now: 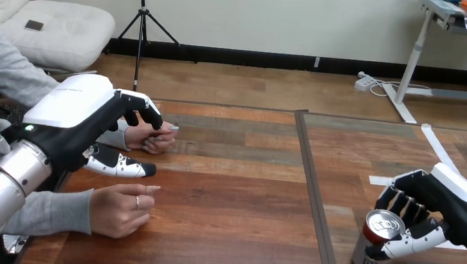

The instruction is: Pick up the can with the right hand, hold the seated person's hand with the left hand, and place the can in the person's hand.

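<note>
Two robot hands are at work over the wooden table (232,190). Right hand (447,203): it is near the table's right edge, towards the near right corner. Its fingers are curled round the back of the can (375,248) and its thumb lies across the can's front, so the grip is closed on the can. The can stands upright on the table, silver top showing, just right of the dark seam (312,198) that runs from the far edge to the near edge. Left hand (80,117): it is at the table's left edge, over the person's farther hand (153,138), which lies on the table. Its fingers and thumb are apart, so the left hand does not grip that hand. The person's nearer hand (117,210) rests loosely curled on the table near the near left corner.
</note>
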Motion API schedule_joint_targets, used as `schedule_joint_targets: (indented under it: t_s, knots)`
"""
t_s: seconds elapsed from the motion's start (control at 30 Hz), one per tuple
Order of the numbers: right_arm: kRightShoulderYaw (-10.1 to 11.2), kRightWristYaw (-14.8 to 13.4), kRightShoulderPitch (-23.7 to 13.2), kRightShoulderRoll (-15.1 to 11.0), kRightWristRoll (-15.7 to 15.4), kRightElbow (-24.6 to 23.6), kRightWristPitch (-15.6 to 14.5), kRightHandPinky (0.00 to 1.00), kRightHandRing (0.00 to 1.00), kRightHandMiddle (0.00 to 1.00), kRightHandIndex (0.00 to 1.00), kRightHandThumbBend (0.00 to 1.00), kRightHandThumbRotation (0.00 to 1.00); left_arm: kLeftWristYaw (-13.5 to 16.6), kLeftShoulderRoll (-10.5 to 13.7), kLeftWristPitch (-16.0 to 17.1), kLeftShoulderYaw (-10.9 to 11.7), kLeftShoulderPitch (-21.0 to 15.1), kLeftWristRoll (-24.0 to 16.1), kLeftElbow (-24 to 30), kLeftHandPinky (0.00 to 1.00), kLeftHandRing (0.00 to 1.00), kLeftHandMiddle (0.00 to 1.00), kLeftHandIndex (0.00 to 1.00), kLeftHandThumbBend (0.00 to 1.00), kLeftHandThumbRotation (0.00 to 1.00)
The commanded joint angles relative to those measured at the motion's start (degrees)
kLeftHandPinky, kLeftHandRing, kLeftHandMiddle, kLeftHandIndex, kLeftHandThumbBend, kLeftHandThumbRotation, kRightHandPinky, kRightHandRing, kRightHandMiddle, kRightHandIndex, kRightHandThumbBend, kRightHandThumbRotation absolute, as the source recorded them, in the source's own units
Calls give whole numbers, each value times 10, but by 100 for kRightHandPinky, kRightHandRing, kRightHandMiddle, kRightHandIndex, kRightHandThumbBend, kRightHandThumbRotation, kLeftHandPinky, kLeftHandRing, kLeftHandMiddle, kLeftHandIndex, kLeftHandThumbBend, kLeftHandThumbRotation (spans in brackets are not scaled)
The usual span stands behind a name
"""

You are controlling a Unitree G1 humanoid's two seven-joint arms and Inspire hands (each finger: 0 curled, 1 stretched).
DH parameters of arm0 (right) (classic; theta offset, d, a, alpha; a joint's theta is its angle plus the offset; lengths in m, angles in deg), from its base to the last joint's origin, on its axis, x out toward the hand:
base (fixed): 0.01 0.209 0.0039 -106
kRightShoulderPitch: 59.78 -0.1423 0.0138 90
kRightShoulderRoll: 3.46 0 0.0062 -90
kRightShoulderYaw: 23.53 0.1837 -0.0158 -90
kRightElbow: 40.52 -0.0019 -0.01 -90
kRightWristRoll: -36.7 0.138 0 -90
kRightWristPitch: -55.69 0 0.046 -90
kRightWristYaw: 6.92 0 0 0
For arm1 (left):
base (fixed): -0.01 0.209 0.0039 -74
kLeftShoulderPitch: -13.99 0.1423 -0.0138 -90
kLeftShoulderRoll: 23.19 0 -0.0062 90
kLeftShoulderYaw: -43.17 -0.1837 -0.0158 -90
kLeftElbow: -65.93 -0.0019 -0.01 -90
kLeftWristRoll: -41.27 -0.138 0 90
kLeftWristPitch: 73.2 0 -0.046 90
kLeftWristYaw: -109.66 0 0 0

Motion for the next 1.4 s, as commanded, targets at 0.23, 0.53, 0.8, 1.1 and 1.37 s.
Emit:
schedule_joint_targets:
  t_s: [0.23, 0.53, 0.8, 1.1, 1.37]
  knots:
    - [3, -20, -58, -1, 5, 11, 21, 32, 35, 40, 42, 84, 0, 14, 13, 5, 14, -19, -5, 22, 53, 65, 69, 61, 66, 20]
    - [7, -25, -60, 2, 10, 18, 35, 32, 35, 40, 42, 84, 0, 20, 14, 12, 13, -19, -5, 15, 53, 65, 69, 61, 67, 20]
    - [11, -31, -66, -2, 13, 27, 44, 32, 36, 40, 42, 84, 0, 13, 18, 21, 12, -20, 2, 11, 53, 65, 69, 62, 69, 19]
    - [19, -27, -76, -8, 24, 37, 51, 32, 35, 40, 43, 84, 0, 17, 20, 40, 12, -17, 8, 3, 54, 65, 68, 64, 75, 17]
    - [25, -32, -81, -10, 32, 46, 55, 29, 32, 38, 42, 84, 0, 22, 21, 44, 18, -3, 4, 10, 53, 63, 66, 65, 84, 16]
